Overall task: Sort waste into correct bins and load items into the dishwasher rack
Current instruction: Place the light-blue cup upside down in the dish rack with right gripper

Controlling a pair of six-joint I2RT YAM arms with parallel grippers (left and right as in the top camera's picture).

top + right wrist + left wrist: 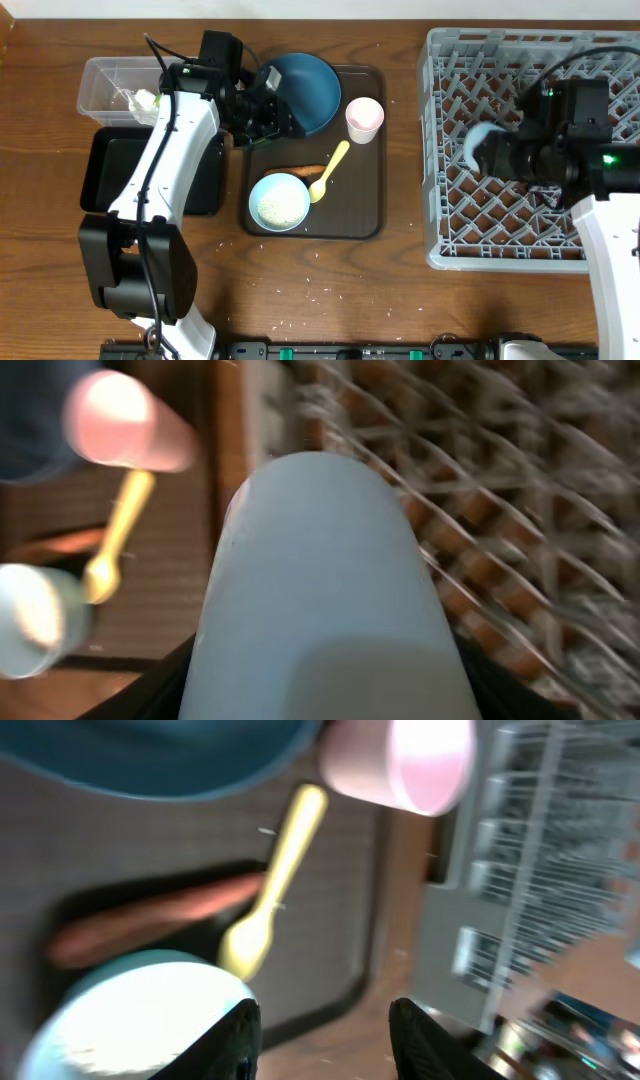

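We have the light blue cup clamped in the right pincer. It is held roughly on its side in the air above the left part of the grey rack. In the right wrist view its smooth wall fills the picture, with a dark finger at each flank. We judge it light, stiff and rather slippery, so a squeeze across the body suits it, and it should be lowered between the pegs, not dropped. The left pincer hangs partly open with nothing in it, over the brown tray and just beside the dark blue plate. The plate looks the heaviest piece and is best taken by its rim. The pink cup and yellow spoon should be light, the thin carrot may roll, and the bowl of rice must stay level. The table is dark wood flecked with loose grains. Most of the rack shows free pegs, so we judge there is room to set the cup down.
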